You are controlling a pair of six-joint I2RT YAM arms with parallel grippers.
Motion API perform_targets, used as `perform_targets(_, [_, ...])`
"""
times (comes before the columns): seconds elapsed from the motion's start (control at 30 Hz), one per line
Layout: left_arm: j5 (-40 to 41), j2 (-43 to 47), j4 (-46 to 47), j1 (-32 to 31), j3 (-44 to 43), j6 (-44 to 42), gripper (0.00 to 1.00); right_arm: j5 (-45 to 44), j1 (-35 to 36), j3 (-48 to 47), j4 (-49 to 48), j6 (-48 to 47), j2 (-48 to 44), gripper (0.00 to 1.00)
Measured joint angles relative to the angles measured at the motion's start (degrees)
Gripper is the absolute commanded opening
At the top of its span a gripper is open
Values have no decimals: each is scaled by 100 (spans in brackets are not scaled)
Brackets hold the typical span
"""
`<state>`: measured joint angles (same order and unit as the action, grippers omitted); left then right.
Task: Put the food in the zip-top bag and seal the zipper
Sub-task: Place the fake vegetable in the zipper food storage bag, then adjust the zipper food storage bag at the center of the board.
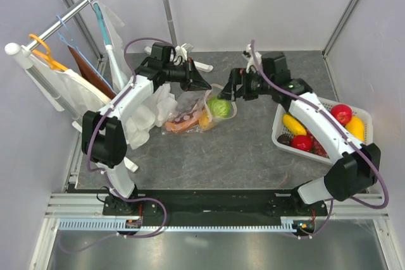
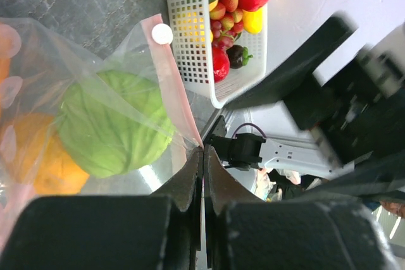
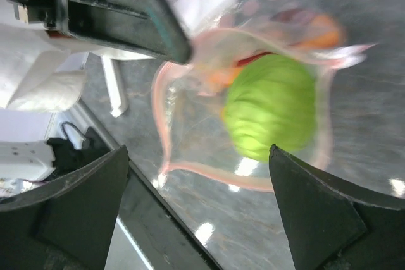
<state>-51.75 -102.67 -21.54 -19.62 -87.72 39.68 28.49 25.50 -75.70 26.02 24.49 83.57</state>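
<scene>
The clear zip-top bag lies mid-table with its mouth lifted open. Inside are the green cabbage, orange pieces and a long orange-brown piece. My left gripper is shut on the bag's pink-red zipper edge and holds it up; the white slider tab shows farther along the strip. My right gripper is open just right of the bag mouth, above the cabbage. The mouth's pink rim gapes wide in the right wrist view.
A white slatted basket at the right holds red apples, yellow pieces and other toy food; it also shows in the left wrist view. White cloth lies left of the bag. A rack with hangers stands far left.
</scene>
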Motion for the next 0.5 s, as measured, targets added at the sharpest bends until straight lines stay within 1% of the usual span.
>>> perform_targets(0.1, [-83,122,68,0,68,0,2,146,-570,-402,503,-544,-131,98])
perform_targets(0.2, [-111,273,66,0,170,-2,2,103,-1290,-761,1279,-1478,-313,98])
perform_targets(0.33, [-131,319,63,0,188,-4,2,-85,-2146,-1040,2566,-2719,-433,97])
perform_targets(0.5, [-131,319,61,0,188,-4,2,-291,-3628,-1088,3960,-4273,-299,94])
